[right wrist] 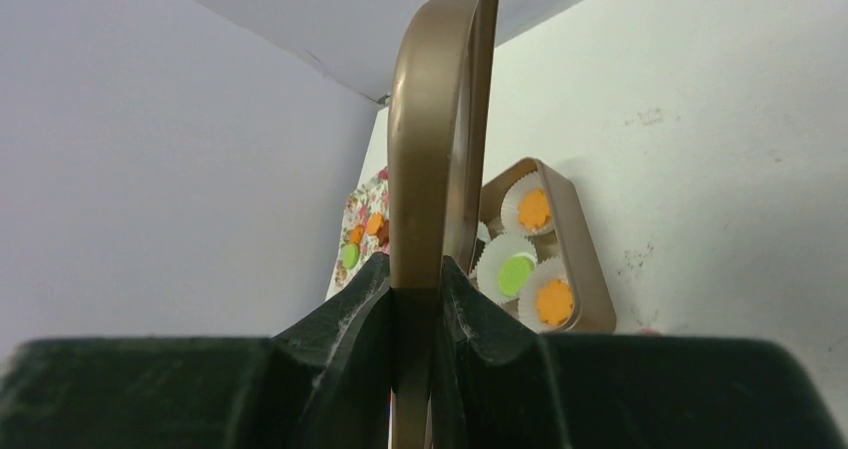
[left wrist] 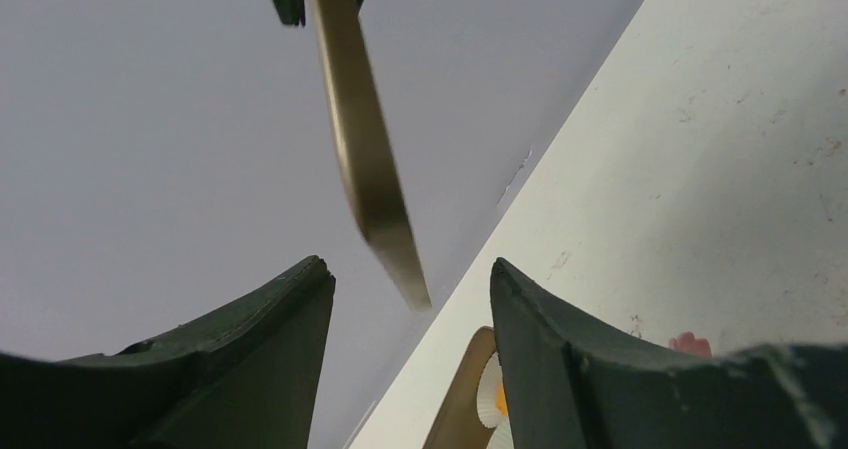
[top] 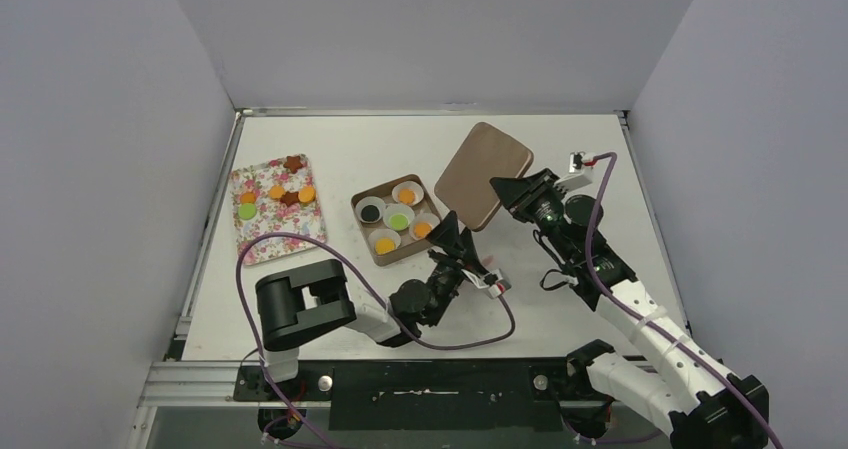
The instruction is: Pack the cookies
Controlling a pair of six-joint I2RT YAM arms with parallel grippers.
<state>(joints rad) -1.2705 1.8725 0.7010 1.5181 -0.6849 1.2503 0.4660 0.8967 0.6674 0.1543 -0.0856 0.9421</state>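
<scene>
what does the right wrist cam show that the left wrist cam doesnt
Only the right wrist view: the green cookie in its cup inside the box, and the floral tray beyond it with more cookies.
Only the left wrist view: the left gripper, open and empty.
Both: the lid seen edge-on and clamped by the right gripper, part of the box, and the white table.

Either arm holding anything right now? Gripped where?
Right gripper pinches the lid by its rim, at one edge. Left gripper is open, holding nothing.
</scene>
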